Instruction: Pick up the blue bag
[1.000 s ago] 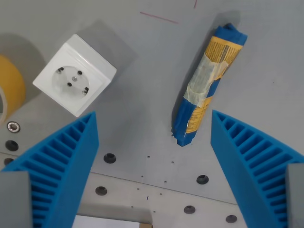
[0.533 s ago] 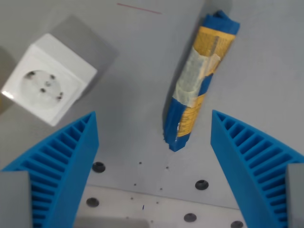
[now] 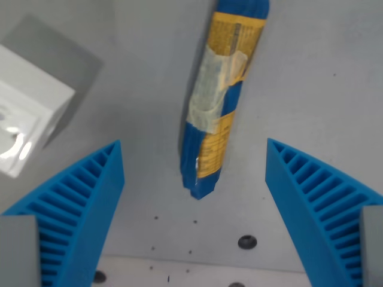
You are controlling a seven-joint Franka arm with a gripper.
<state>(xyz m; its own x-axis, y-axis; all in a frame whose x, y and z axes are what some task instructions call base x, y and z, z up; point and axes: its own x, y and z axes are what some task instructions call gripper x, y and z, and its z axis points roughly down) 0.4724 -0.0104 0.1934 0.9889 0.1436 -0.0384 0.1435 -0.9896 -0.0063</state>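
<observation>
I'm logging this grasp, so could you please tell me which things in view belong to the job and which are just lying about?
Belongs to the job:
- blue bag
- gripper, fingers open either side of the bag

Just lying about:
- white socket box

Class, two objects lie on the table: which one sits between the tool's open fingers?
The blue bag, long, with yellow print, lies between them. The white socket block sits off at the wrist view's left.

gripper (image 3: 194, 209): two bright blue ribbed wedge-shaped fingers (image 3: 78, 206), grey blocks at their bases, bottom corners.
</observation>
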